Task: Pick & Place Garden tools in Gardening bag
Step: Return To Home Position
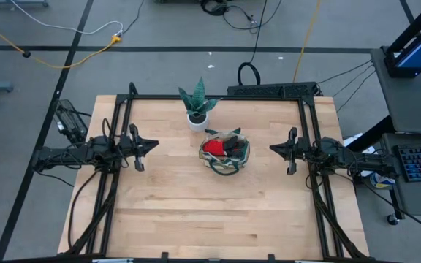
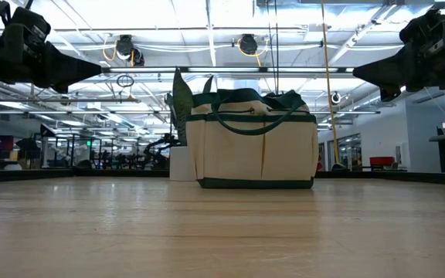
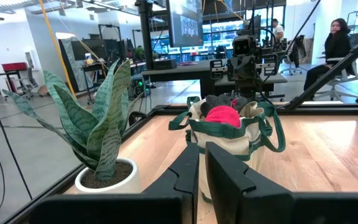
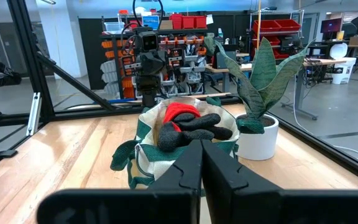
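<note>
- The left gripper (image 1: 143, 145) is held level over the table's (image 1: 196, 219) left side, fingers pressed together, nothing held.
- The right gripper (image 1: 276, 150) is held facing it (also closed, empty).
- The gardening bag (image 2: 249, 150) is set between them, with the red-and-black glove (image 4: 182, 117) inside on top.

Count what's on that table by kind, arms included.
Bags: 1, the gardening bag.
Gloves: 1, the red-and-black glove atop the bag's contents.
Potted plants: 1, the plant beside the bag.
Robot arms: 2, left tool and right tool flanking the bag.
Total: 5; deeper bag contents are hidden.
</note>
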